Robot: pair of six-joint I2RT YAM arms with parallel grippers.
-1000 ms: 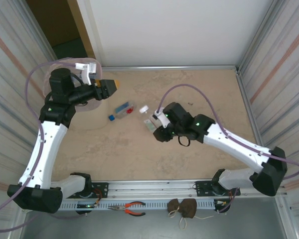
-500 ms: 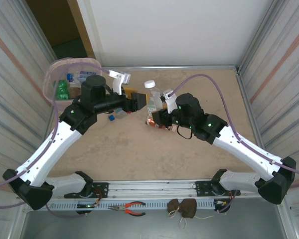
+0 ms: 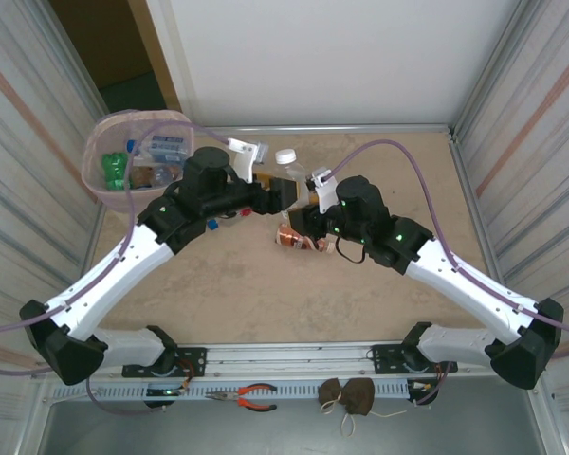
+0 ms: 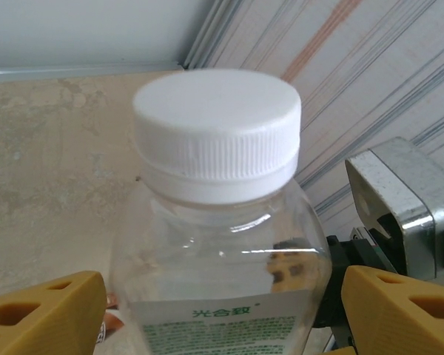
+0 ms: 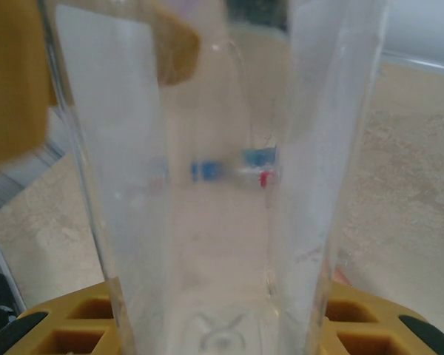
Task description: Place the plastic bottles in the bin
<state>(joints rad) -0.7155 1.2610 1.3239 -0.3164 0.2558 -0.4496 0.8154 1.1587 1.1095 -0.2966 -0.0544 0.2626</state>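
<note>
In bin, far left corner: green bottle, few more bottles. Tight in right gripper: clear bottle, upright, white cap on top. Around it left gripper, jaws wide, one finger each side, not pinching. Close by, brown bottle lies on table. Second ago left gripper hung over bin, clear bottle was already in right gripper.

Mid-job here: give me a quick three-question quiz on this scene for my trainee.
1. True or false: the bin already holds bottles.
2. What colour is the cap of the upright bottle? A red, B white, C blue.
3. Fill in: the right gripper is shut on that bottle; the left gripper has its jaws ____ on either side of it.
Key: 1 true; 2 B; 3 open.
</note>
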